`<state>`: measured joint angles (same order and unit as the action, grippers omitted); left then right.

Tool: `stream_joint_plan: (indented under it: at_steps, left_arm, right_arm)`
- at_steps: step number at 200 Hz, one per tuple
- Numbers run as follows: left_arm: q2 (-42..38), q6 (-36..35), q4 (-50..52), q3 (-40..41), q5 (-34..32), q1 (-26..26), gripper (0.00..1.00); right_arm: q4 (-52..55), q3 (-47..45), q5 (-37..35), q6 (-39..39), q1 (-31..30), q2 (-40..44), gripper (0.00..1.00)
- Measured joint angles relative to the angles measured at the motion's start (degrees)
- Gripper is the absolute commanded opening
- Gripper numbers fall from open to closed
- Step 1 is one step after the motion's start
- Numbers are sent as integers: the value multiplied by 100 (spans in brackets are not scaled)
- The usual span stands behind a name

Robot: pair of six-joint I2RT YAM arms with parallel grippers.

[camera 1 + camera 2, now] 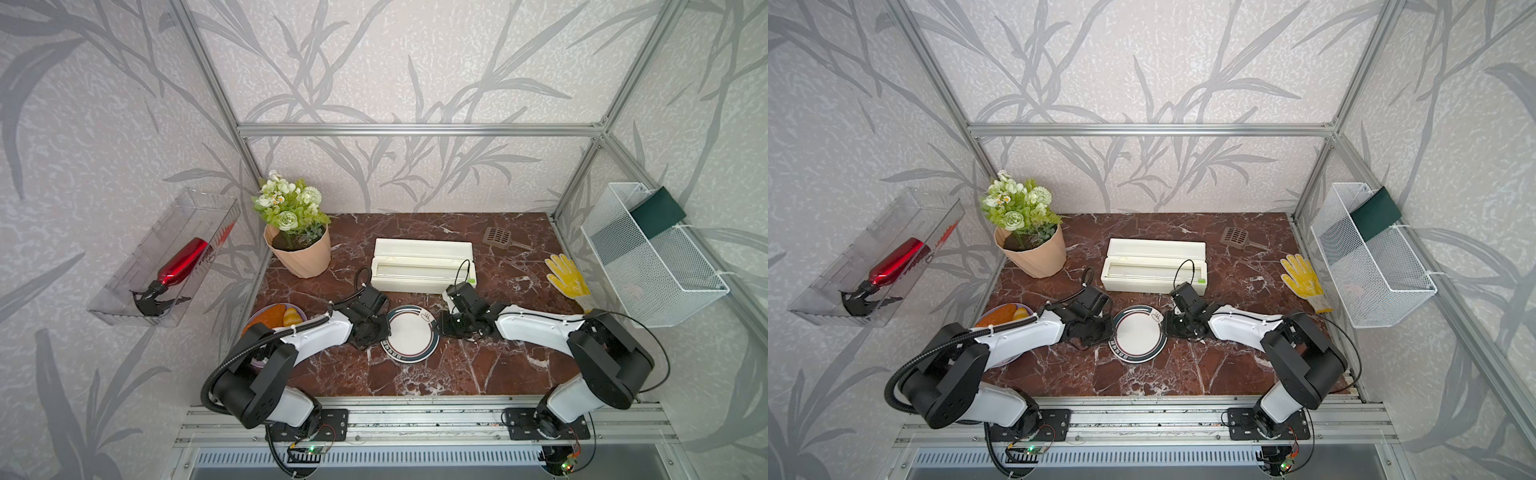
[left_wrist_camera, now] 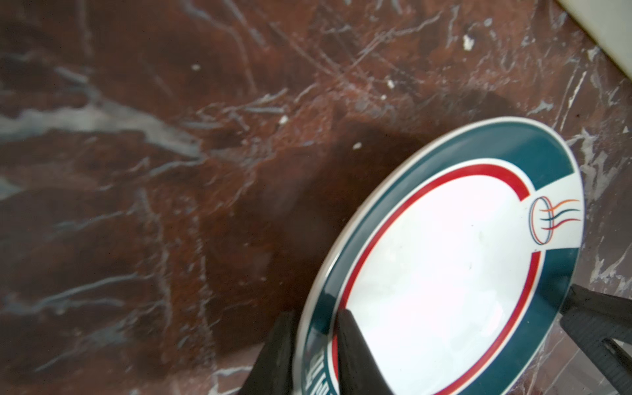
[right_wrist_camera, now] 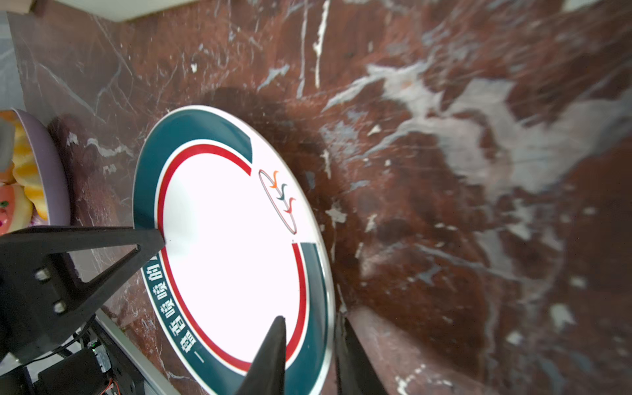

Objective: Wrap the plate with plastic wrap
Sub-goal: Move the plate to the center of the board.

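On the marble table, left hand and right hand clamp opposite rims of the plate

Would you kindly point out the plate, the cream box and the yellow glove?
plate [image 1: 411,332], in a top view, white centre
cream box [image 1: 422,248], in a top view, lid
yellow glove [image 1: 568,279], in a top view, palm

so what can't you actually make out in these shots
plastic wrap: no film shows; the dispenser box slot is too small in both top views.
purple plate: mostly under the left arm in both top views.
plate lettering: cut off by the left wrist view's bottom edge, too small in both top views.
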<state>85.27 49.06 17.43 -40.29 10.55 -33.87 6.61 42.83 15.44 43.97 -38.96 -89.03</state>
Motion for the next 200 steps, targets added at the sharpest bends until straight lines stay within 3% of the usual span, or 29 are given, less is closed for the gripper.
stream_joint_plan:
  at_steps: [79,131,156,200]
  left_arm:
    - [612,-103,9,-791,-146,-155,28]
    - [588,-243,339,-927,-411,-155,53]
    - [407,-365,754,-1178,-684,-138,59]
    - [-96,-605,1329,-1947,-1156,-94,62]
  right_arm:
    - [72,-122,170,-354,680,195,26]
    - [365,-90,197,-562,981,267,39]
    - [673,55,96,-713,1307,507,39]
    - [994,518,-170,-809,1934,568,29]
